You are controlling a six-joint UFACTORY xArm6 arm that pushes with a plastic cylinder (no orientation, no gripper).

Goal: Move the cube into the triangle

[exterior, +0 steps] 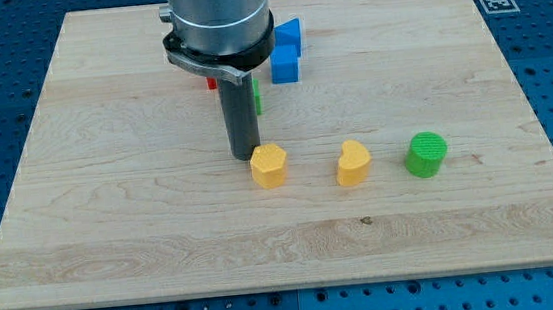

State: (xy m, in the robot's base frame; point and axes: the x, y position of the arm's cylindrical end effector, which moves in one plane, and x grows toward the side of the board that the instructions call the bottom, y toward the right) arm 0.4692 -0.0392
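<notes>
A blue cube (285, 64) sits near the view's top centre, touching a blue triangle-like block (291, 32) just above it. My tip (245, 156) rests on the board below and left of the cube, right next to the upper left of a yellow hexagonal block (268, 165). A red block (211, 82) and a green block (258, 98) are mostly hidden behind the rod; their shapes cannot be made out.
A yellow heart-like block (353, 162) lies right of the yellow hexagonal one. A green cylinder (425, 154) stands further right. The wooden board (112, 220) lies on a blue perforated table, with a marker tag (495, 1) at its top right corner.
</notes>
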